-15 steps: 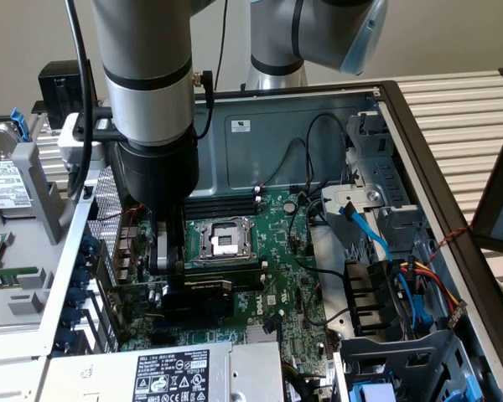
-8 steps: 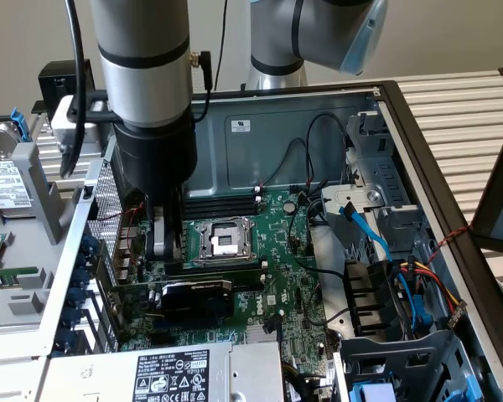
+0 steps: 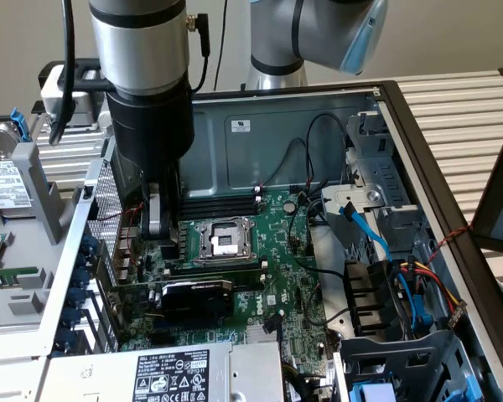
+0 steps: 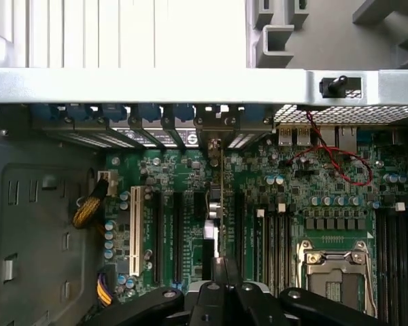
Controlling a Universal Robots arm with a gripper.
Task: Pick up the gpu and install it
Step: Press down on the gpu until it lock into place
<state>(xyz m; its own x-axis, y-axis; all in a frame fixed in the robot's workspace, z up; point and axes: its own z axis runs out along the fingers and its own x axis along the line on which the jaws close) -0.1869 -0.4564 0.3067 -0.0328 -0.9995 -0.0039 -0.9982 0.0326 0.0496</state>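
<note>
The gpu [image 3: 197, 297] stands upright in a slot on the green motherboard [image 3: 277, 251], its black cooler shroud facing the camera and its end bracket toward the case wall on the exterior view's left. My gripper [image 3: 155, 228] hangs above and behind it, beside the CPU socket [image 3: 226, 240], with a gap between its tip and the card. Its fingers are shut together with nothing seen between them. In the wrist view the gpu [image 4: 216, 204] appears edge-on, running from the rear slot openings toward my gripper [image 4: 221, 272], which sits in line over it.
Empty black memory slots [image 3: 222, 203] lie behind the socket. A power supply [image 3: 172, 377] borders the card at the front. A drive cage with coloured cables [image 3: 386, 285] fills the exterior view's right. A thin red wire [image 4: 333, 159] loops over the board near the case's rear wall [image 4: 190, 85].
</note>
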